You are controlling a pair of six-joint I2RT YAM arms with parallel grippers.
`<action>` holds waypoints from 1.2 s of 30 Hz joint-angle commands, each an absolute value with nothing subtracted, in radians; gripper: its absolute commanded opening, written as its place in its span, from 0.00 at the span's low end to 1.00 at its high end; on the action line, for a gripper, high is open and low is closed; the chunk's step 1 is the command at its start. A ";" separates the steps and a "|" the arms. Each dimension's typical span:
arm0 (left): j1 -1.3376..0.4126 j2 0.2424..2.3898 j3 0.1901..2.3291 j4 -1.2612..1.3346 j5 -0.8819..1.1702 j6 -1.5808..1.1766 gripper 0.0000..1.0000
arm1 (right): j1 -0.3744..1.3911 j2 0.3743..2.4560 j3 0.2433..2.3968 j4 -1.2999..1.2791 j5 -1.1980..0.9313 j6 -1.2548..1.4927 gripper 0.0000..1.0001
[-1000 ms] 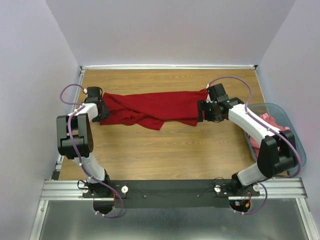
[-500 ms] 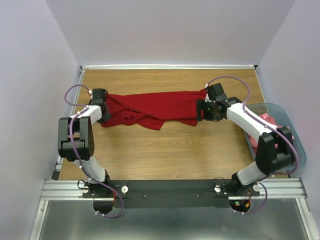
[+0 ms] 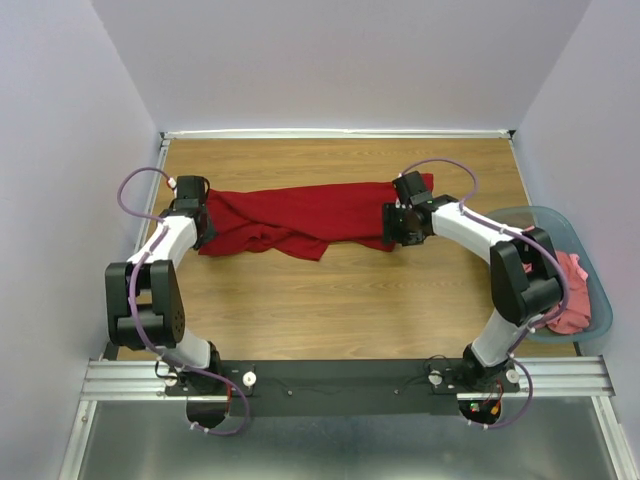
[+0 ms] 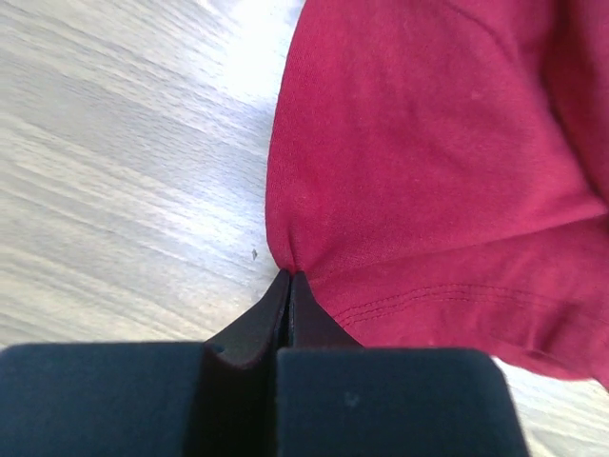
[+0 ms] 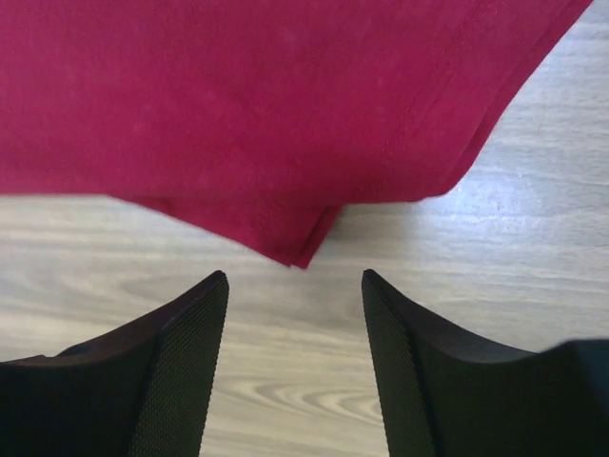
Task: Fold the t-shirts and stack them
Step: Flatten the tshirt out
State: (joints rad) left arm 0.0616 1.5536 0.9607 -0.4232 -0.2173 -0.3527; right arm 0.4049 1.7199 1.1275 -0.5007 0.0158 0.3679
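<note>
A dark red t-shirt (image 3: 300,215) lies stretched out and crumpled across the far half of the wooden table (image 3: 330,300). My left gripper (image 3: 203,224) is at its left end, shut on a pinch of the shirt's edge (image 4: 288,265), with the cloth (image 4: 428,171) spreading away from the tips. My right gripper (image 3: 393,227) hovers at the shirt's right end, open. A folded corner of the red cloth (image 5: 300,249) lies just ahead of its fingertips (image 5: 214,286) and nothing is between them. Salmon-pink t-shirts (image 3: 570,290) sit in the basket.
A grey-blue plastic basket (image 3: 530,215) stands at the table's right edge, beside my right arm's elbow. Lilac walls close in the left, back and right sides. Bare wood runs between the shirt and the arm bases.
My left gripper has shut on the shirt's left edge. My right gripper has slid left onto the shirt's right end, its jaws narrowing a little, and that arm's elbow has swung inward.
</note>
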 commanded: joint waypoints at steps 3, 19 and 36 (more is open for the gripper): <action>0.063 1.490 0.940 -0.448 -0.239 -0.364 0.00 | 0.413 1.765 1.121 -0.402 0.103 0.485 0.64; 0.064 1.437 0.983 -0.459 -0.241 -0.364 0.00 | 0.443 1.796 1.043 -0.364 0.072 0.534 0.41; 0.063 1.274 1.003 -0.528 -0.354 -0.354 0.00 | 0.426 1.533 1.408 -1.150 0.170 0.376 0.01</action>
State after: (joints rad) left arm 0.0612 1.3464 1.0195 -0.5011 -0.2813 -0.3515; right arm 0.4320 1.5784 1.3933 -0.8536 0.1814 0.3874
